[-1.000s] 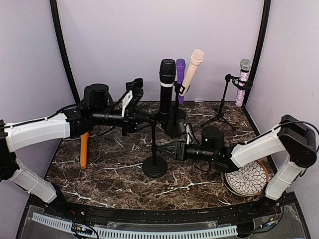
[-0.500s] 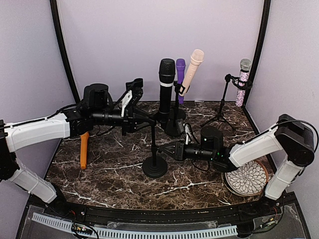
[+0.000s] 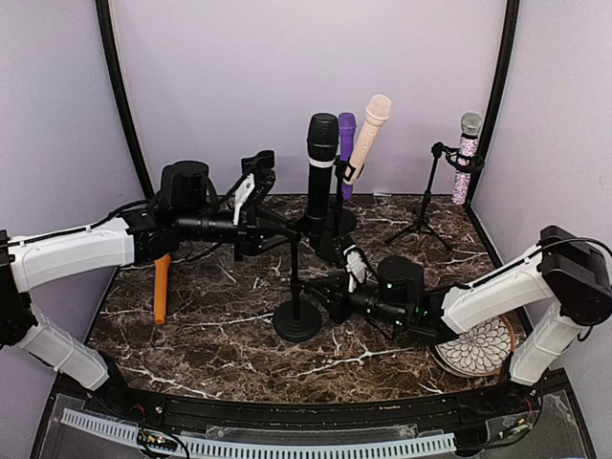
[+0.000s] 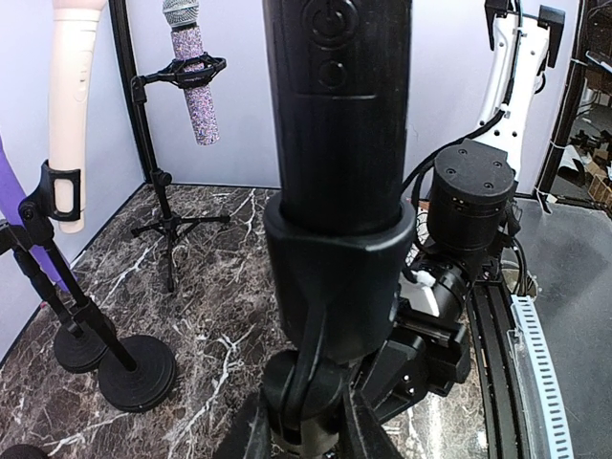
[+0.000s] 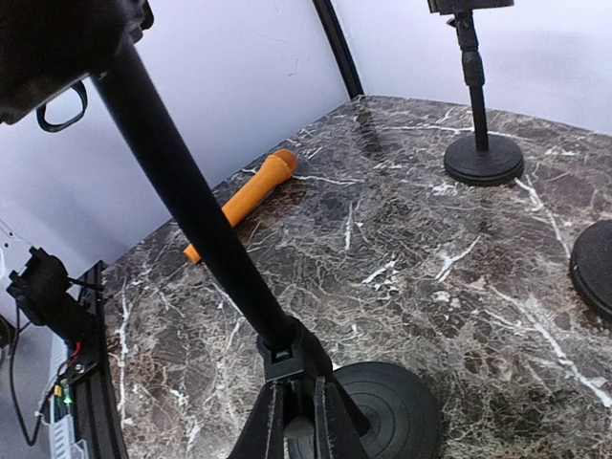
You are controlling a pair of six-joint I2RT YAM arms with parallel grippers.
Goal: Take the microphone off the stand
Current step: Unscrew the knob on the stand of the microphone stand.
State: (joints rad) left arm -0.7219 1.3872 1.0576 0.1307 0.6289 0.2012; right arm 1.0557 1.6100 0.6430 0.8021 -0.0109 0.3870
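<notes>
On the marble table, locate the black stand at near centre. The black microphone sits upright in the stand's clip, so you have not yet removed it.

The right gripper is clamped tight on the collar knob partway up the stand pole and appears to be turning it. The left gripper is closed narrow around the neck just under the clip. You cannot tell whether it also touches the microphone's tail.

Judged status: both holds are set. Lifting the microphone free remains.

black microphone, upright in black stand
</notes>
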